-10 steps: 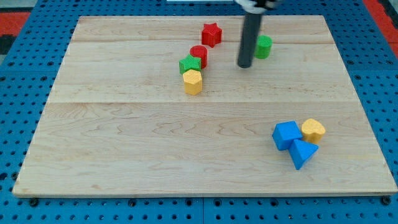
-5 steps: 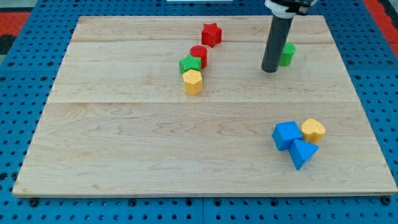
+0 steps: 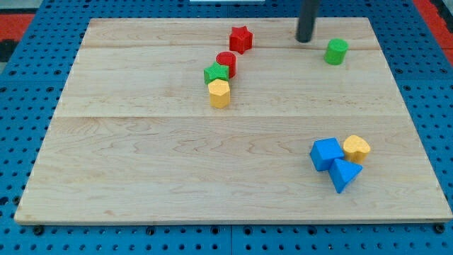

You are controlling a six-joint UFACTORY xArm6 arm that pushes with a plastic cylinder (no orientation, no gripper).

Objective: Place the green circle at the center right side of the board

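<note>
— Looking for the green circle (image 3: pixel 336 52)? It sat near the board's (image 3: pixel 141 184) top right corner.
— And my tip (image 3: pixel 304 39)?
— Up-left of the circle, apart, holding nothing, maybe ready to push it down.

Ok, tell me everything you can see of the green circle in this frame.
The green circle is a short, upright cylinder, bright green with a matte, plastic-like look, standing flat on the wooden board near the view's upper right. Nothing touches it: my tip sits apart from it, up and to the view's left. The other blocks are well away.
</note>
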